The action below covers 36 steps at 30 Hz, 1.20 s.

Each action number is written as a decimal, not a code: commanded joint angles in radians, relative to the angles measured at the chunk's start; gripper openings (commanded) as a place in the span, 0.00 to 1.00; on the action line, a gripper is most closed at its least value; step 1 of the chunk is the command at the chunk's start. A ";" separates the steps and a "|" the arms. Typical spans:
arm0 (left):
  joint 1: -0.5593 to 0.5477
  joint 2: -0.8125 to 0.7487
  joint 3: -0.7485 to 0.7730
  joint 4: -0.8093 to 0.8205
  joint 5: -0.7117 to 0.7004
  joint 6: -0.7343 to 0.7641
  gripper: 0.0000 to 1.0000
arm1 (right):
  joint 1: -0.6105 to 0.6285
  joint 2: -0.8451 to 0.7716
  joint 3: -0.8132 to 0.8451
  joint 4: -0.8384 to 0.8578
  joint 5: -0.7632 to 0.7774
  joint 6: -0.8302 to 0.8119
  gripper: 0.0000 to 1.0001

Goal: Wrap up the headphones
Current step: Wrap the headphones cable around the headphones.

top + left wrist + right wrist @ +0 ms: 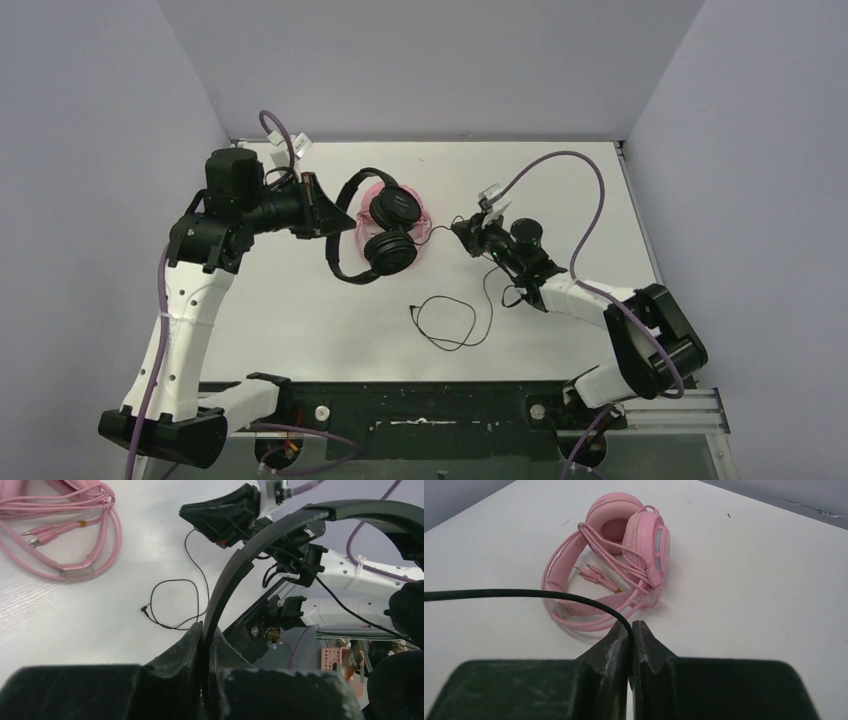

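Note:
My left gripper (322,207) is shut on the headband of the black headphones (385,232), holding them lifted over the pink headphones (425,222). The band (225,587) runs up from between the left jaws. My right gripper (462,232) is shut on the thin black cable (524,594), which enters between the jaws from the left. The rest of that cable (450,320) lies looped on the table with its plug end (412,307) free. The pink headphones (624,545) lie flat with their pink cable (65,535) bundled on them.
The white table (300,320) is walled in grey at the back and on both sides. Purple arm cables (580,200) arc above the right arm. A black rail (420,410) runs along the near edge between the arm bases.

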State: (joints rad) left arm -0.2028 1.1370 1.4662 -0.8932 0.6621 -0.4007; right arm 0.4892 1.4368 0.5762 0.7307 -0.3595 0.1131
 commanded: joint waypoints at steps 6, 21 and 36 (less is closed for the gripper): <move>0.002 -0.068 -0.114 0.338 0.244 -0.064 0.00 | -0.019 0.102 0.195 -0.152 -0.036 0.166 0.00; 0.008 -0.036 -0.306 0.873 -0.061 -0.612 0.00 | 0.271 0.279 0.401 -0.259 0.202 0.345 0.00; 0.002 -0.087 -0.276 0.718 -0.871 -0.446 0.00 | 0.507 0.098 0.362 -0.449 0.285 0.230 0.00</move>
State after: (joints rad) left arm -0.2012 1.0504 1.1393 -0.2649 -0.0078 -0.8696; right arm 0.9493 1.5875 0.8993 0.3355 -0.1184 0.4133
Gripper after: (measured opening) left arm 0.031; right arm 0.042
